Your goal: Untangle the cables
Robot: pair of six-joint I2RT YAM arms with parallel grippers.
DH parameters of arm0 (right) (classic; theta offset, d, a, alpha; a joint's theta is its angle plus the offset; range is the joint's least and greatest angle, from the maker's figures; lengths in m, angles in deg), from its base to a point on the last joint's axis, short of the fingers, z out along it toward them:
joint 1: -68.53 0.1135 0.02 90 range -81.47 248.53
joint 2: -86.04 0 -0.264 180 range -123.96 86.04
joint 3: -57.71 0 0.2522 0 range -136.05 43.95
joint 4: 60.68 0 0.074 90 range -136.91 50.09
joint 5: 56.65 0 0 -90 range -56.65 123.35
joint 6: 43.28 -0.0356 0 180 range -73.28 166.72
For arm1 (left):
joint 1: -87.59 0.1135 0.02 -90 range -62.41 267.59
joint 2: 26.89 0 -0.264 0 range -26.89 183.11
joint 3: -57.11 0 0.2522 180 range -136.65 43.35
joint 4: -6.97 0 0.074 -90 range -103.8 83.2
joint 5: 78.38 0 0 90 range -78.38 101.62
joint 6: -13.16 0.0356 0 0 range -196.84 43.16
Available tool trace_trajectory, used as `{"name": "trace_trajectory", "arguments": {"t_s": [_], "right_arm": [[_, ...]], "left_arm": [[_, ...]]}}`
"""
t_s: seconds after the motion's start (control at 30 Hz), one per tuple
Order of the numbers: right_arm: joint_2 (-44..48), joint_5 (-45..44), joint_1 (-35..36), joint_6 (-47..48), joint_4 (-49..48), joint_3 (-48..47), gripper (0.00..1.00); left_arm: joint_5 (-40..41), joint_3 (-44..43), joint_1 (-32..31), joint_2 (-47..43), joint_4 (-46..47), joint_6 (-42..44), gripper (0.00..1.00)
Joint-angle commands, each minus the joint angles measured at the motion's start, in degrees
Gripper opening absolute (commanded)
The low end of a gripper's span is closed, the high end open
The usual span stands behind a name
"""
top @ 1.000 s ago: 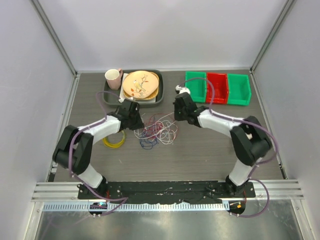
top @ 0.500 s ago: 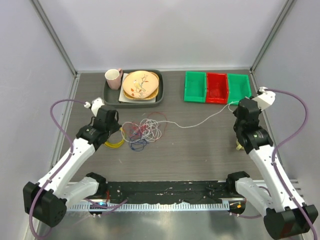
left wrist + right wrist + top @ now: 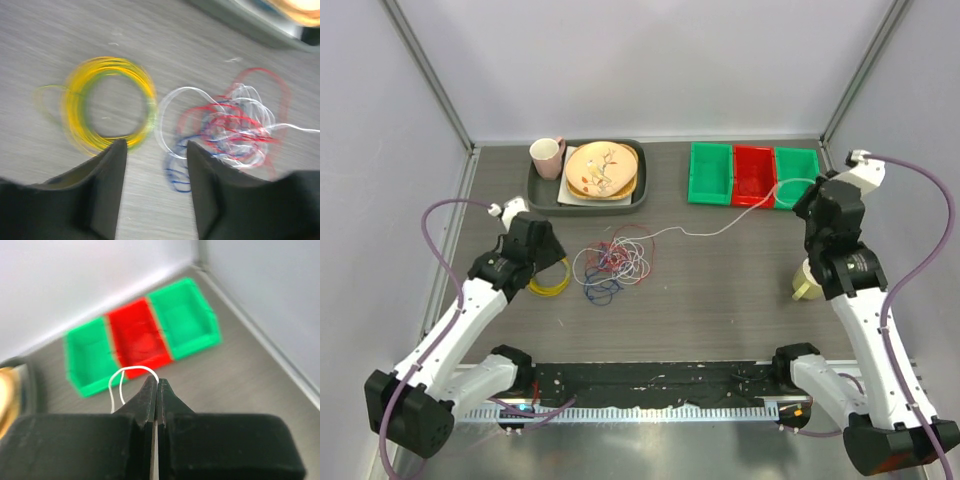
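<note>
Bright, even light; top view sharp; cables (image 3: 225, 130) motion-blurred in left wrist view.

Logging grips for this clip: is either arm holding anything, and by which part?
The right jaws are shut on the white cable, pinching it at a small loop. The left jaws stand open and hold nothing.

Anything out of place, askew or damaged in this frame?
Nothing damaged or spilled. One white cable runs out of the tangle toward the bins, pinched in the shut right pincer, which suits untangling. The left pincer stands open above the tangle's edge, holding nothing.
</note>
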Motion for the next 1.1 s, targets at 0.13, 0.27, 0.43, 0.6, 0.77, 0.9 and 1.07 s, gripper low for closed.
{"name": "trace_trajectory", "arguments": {"t_s": [0.13, 0.27, 0.43, 0.6, 0.77, 0.9, 1.07], "right_arm": [[-5.84, 55.00, 0.04, 3.11, -9.98, -20.89, 0.01], [-11.20, 67.16, 0.21, -1.81, -11.13, -30.48, 0.01], [-16.74, 72.73, 0.13, -6.03, -8.77, -43.67, 0.01], [-20.53, 73.97, 0.12, -6.74, -4.89, -53.95, 0.01], [-22.99, 69.75, 0.12, -5.86, -2.69, -58.80, 0.01], [-23.69, 69.74, 0.12, -7.44, -6.46, -55.66, 0.01], [-25.62, 73.34, 0.12, -11.21, -11.30, -55.99, 0.01]], "left_arm": [[-45.59, -1.62, -4.92, 5.77, 27.81, 22.31, 1.00], [-30.07, -8.72, -18.97, 11.92, 27.56, 33.83, 1.00], [-20.49, -12.96, -22.43, 23.41, 29.83, 39.50, 1.00], [-12.43, -15.43, -22.43, 26.70, 28.52, 37.04, 1.00], [-19.12, -7.53, -22.43, 16.89, 29.66, 34.93, 1.00], [-17.65, 1.35, -22.52, 6.15, 35.36, 33.87, 1.00], [-9.73, 4.97, -22.52, 1.56, 38.89, 34.22, 1.00]]}}
